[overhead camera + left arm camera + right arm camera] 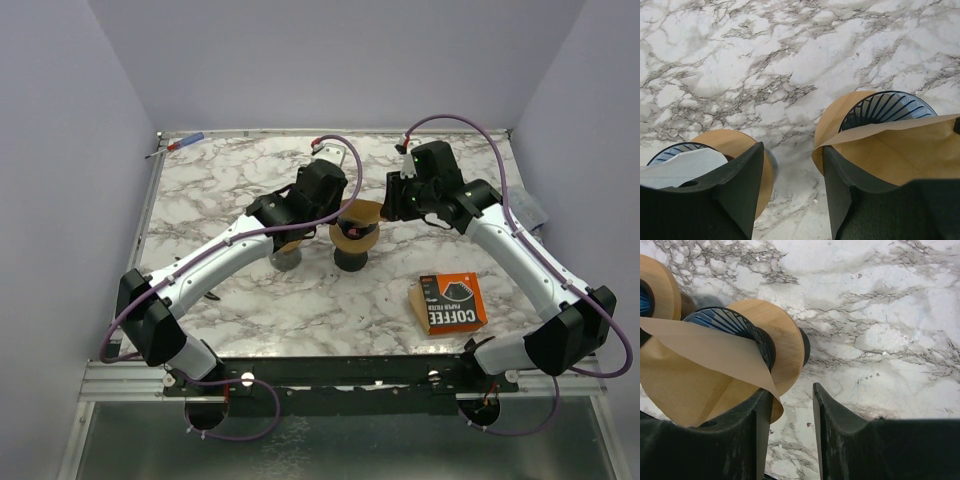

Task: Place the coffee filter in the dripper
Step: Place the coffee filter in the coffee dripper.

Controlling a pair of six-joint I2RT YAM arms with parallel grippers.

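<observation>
Box (447, 302) of filters lies near the right base, well apart from the work; left gripper (792, 150) stands about half open, nothing between its fingers; right gripper (790, 392) likewise part open and empty, a paper corner hanging against one finger. The brown filter (900, 150) is spread open above the dripper (885, 107), a finger of each gripper inside it, not seated in the ribbed cone. Judgement: keep the paper spread open; press its point down centrally; keep lateral force low, lest the dripper tip. The second dripper (715, 145), just beside, carries a white filter (685, 165).
</observation>
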